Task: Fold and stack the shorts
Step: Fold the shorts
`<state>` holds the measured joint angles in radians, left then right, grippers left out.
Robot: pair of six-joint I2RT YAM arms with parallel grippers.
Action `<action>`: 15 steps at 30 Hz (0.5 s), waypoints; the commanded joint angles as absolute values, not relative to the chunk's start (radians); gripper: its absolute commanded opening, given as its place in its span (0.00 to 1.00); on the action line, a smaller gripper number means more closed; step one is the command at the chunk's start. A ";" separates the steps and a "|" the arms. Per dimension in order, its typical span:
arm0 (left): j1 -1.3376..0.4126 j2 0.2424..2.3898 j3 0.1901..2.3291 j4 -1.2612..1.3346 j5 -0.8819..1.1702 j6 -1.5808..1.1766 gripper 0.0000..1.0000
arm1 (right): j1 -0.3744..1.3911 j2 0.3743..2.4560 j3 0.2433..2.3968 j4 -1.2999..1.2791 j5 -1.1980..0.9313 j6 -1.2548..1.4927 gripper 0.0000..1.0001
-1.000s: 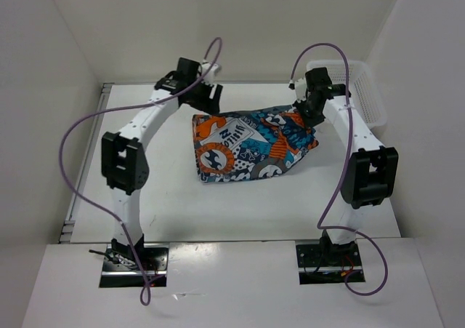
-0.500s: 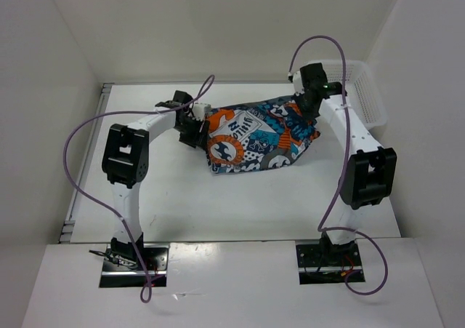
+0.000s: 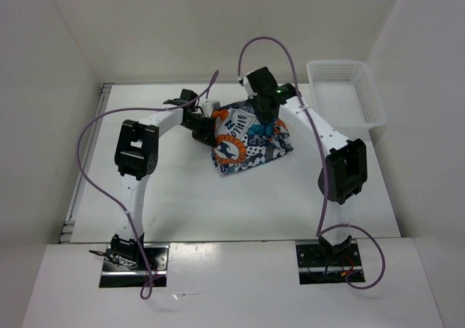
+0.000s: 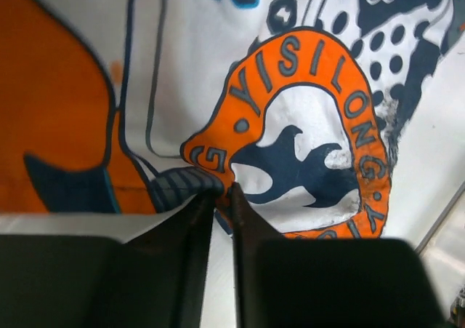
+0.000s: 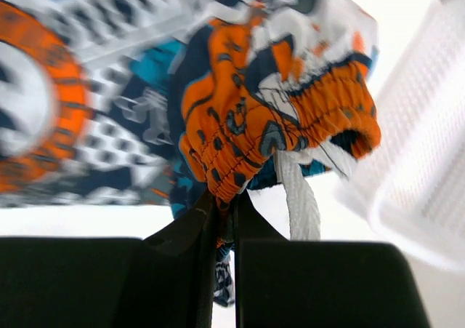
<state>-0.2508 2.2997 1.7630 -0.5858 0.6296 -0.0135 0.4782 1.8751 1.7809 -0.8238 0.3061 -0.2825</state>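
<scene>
Left gripper [image 4: 221,190] and right gripper [image 5: 227,197] pinch shorts [image 3: 251,148].

text: "YISILONG" | on: orange ring [image 4: 361,143] printed on shorts [image 4: 182,44] | view: left wrist | other lettering: unreadable

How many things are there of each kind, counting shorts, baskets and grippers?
Shorts: 1
Basket: 1
Grippers: 2, the left gripper and the right gripper, both shut on the shorts
Total: 4
</scene>
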 commanded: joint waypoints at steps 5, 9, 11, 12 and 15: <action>-0.262 2.384 1.805 -0.630 0.606 0.000 0.13 | 0.675 2.003 1.977 -0.769 0.316 -0.193 0.00; -0.253 2.384 1.805 -0.620 0.597 0.000 0.13 | 0.722 2.065 2.014 -0.769 0.307 -0.172 0.00; -0.241 2.384 1.805 -0.611 0.597 0.000 0.13 | 0.752 2.094 2.025 -0.769 0.295 -0.172 0.00; -0.241 2.384 1.805 -0.611 0.606 0.000 0.13 | 0.752 2.094 2.025 -0.769 0.295 -0.172 0.00; -0.215 2.384 1.805 -0.611 0.606 0.000 0.13 | 0.761 2.134 2.002 -0.769 0.295 -0.150 0.00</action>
